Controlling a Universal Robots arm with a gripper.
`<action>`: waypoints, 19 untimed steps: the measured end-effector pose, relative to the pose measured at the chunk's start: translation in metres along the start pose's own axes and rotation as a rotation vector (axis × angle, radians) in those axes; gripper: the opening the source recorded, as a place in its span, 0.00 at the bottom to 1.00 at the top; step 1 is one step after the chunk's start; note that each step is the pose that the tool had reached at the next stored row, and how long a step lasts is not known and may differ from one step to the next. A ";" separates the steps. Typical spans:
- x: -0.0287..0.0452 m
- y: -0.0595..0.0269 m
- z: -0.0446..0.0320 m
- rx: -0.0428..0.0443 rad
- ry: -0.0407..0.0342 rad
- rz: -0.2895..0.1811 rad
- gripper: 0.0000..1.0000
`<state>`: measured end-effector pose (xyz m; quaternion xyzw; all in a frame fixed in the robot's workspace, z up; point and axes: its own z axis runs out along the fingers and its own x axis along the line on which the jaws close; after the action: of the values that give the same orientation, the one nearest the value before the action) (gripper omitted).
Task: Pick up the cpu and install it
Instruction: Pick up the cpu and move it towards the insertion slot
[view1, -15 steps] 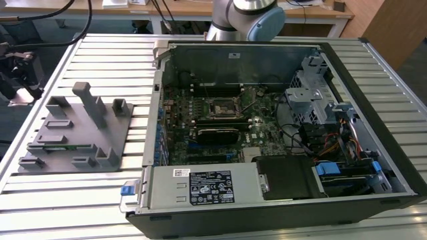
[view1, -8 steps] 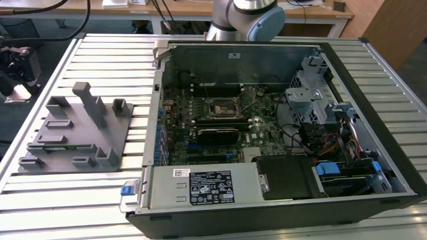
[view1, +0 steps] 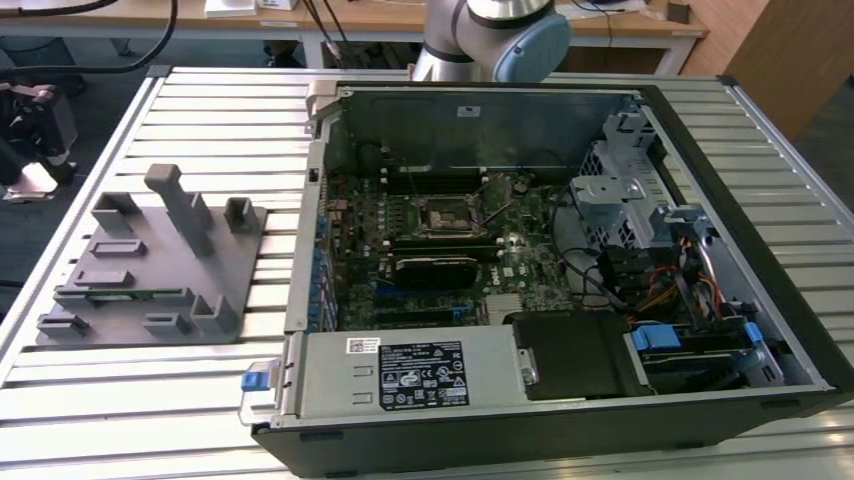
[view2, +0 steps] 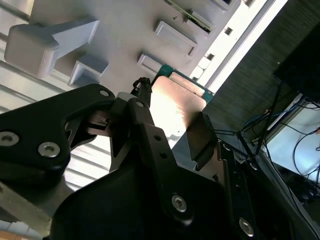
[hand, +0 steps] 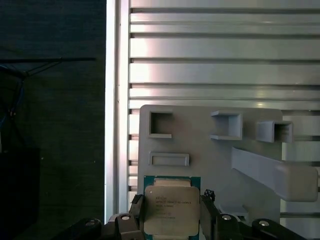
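1. Two fingers (hand: 136, 214) of my gripper (hand: 172, 216) are clamped on the cpu (hand: 172, 207), one against each of two opposite edges.
2. In the first wrist view the cpu faces the camera flat. Its silver-white metal top is uppermost, and a thin green border shows around it.
3. In the second wrist view the gripper (view2: 172, 122) has the same hold. The cpu (view2: 177, 102) catches a bright glare, and one green corner of it pokes out past a dark finger (view2: 145, 117).
4. Behind the cpu in both wrist views lies the grey fixture (hand: 200, 150), with its open pockets, a shallow rectangular recess and a long slanted post. The cpu is clear of the fixture's plate.
5. The fixture (view2: 125, 30) rests on the slatted metal worktop (hand: 225, 50), close to the worktop's edge, with dark floor beyond that edge.
6. In the exterior view the fixture (view1: 160, 260) sits on the worktop (view1: 187, 400) at the exterior view's left, just beside the open computer case (view1: 534, 430).
7. Inside the case, the dark square socket frame (view1: 445, 215) lies near the middle of the motherboard (view1: 360, 290), and a black heatsink block (view1: 434, 270) sits just beside it.
8. My arm (view1: 487, 35) rises at the far side of the case.
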<state>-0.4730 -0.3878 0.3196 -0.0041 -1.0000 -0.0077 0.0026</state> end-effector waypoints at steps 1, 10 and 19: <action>0.0000 0.0000 -0.0011 0.0000 0.0000 0.000 0.53; 0.0001 0.0009 -0.0204 0.0000 -0.0002 0.000 0.53; 0.0003 0.0033 -0.0550 0.0001 -0.0002 0.000 0.53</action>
<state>-0.4731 -0.3853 0.3747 -0.0041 -1.0000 -0.0077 0.0025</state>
